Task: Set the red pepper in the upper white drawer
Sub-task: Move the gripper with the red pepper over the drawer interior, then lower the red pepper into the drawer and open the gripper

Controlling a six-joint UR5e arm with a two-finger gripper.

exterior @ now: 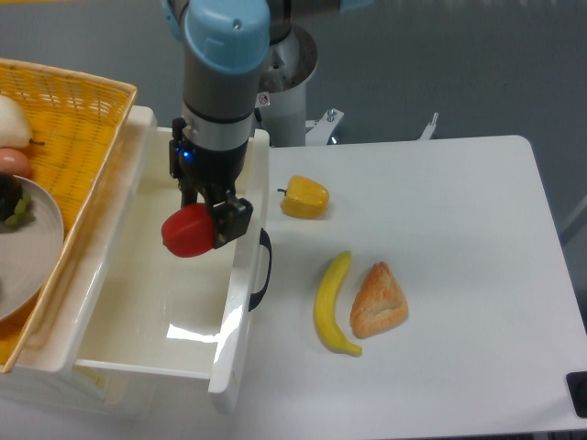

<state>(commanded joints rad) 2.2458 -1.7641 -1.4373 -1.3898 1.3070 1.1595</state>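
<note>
Gripper [200, 223] clamped on red pepper [186, 231], held above interior of upper white drawer [119, 275], inside black handle [261, 271] wall. We judge pepper light, rigid, glossy-slick; grip across lobes holds. Yellow pepper [304, 197] right of gripper, on table.

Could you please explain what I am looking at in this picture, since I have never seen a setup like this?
This is one view from a fixed camera looking down at a white table. The grey and blue column is a robot arm; its two-finger gripper is shut on a red pepper, held above the open white drawer. On the table lie a yellow pepper, a banana and a pastry. At the left, a yellow wicker basket holds a plate and some other food.
</note>
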